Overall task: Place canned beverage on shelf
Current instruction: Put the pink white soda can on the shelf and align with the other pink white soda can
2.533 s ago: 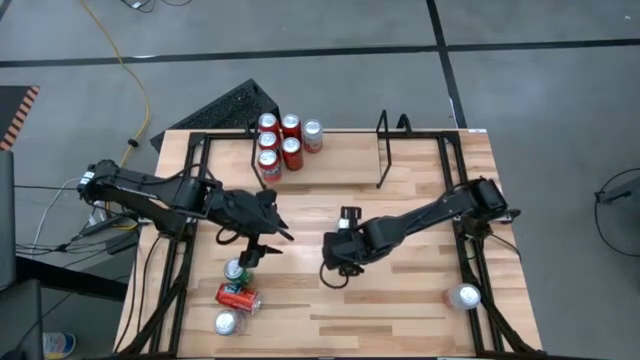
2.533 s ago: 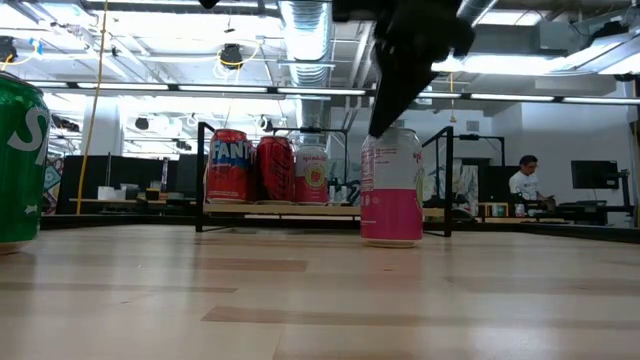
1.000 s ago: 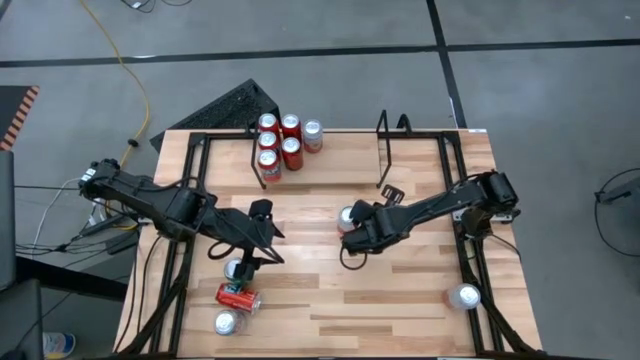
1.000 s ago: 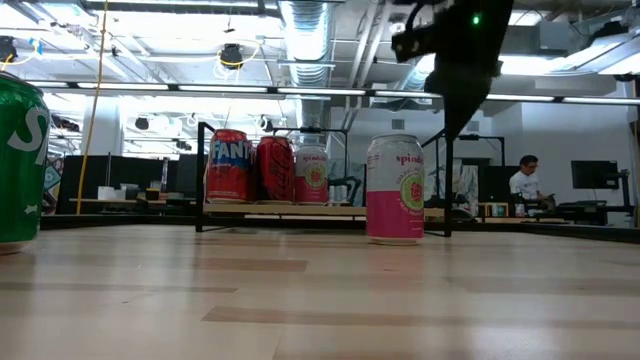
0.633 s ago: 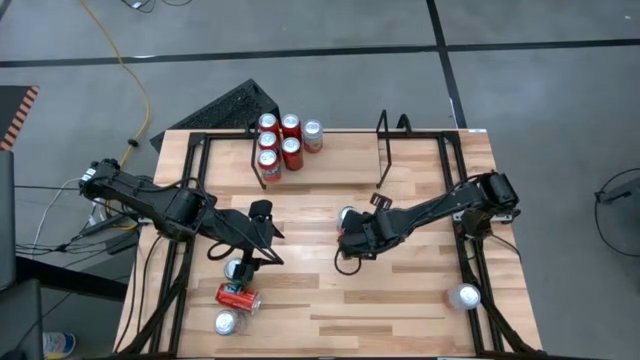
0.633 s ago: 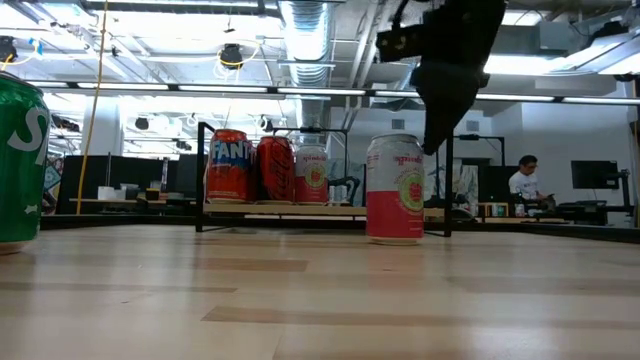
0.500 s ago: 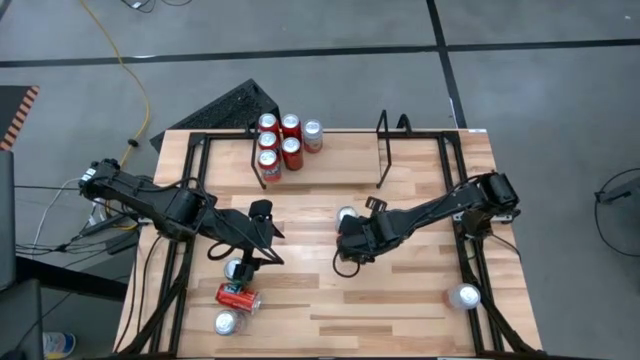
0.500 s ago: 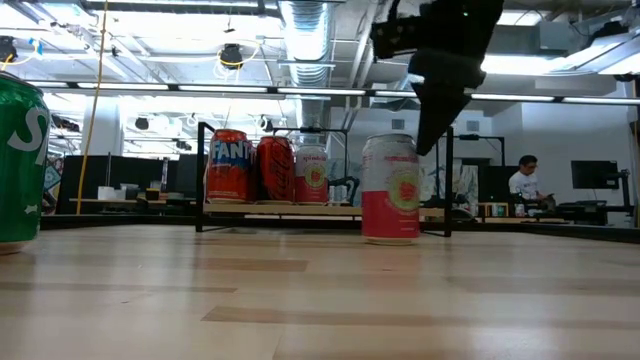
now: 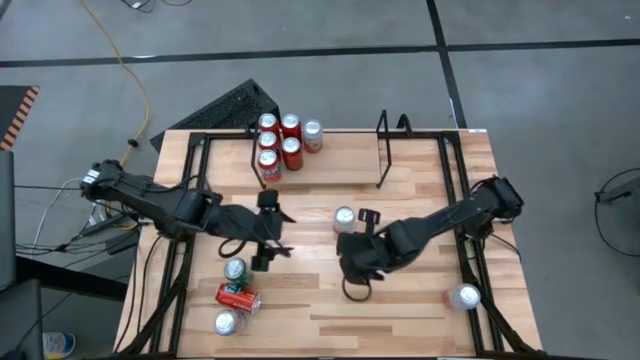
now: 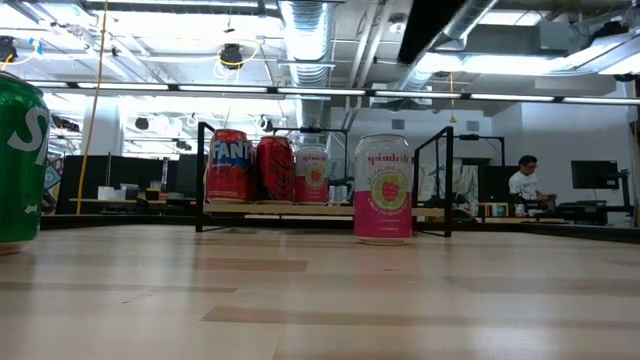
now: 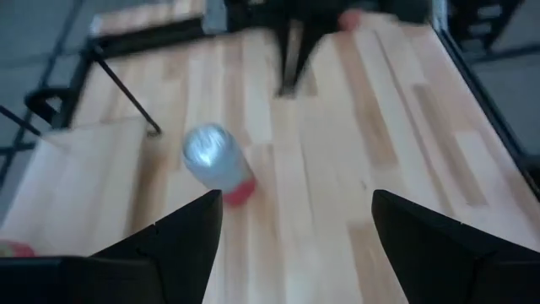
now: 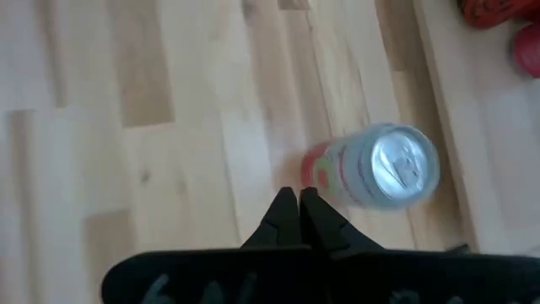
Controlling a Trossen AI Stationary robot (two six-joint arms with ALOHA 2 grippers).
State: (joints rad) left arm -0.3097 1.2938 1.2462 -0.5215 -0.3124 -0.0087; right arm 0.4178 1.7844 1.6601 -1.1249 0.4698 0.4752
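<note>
A pink and silver can (image 9: pixel 344 216) stands upright on its base on the wooden table, in front of the shelf in the low view (image 10: pixel 383 190). The shelf (image 9: pixel 383 150), a low black rod rack, stands at the far edge and holds several red cans and one pink can (image 9: pixel 285 140) at its left end. My left gripper (image 9: pixel 280 232) is open, left of the pink can (image 11: pixel 215 160) and pointing at it. My right gripper (image 9: pixel 350 245) is shut. It hangs above the table just near of that can (image 12: pixel 371 169) and touches nothing.
Near the front left are an upright green can (image 9: pixel 236 268), a red can lying on its side (image 9: pixel 238 297) and a silver-topped can (image 9: pixel 226 322). Another can (image 9: pixel 464 296) stands at the front right. Black rails (image 9: pixel 470 250) edge the table.
My right gripper, still shut, passed close by the pink can, then rose and drew back toward the table's near edge. The can stayed upright but shifted slightly left and turned about. My left gripper, still open, has turned toward the can.
</note>
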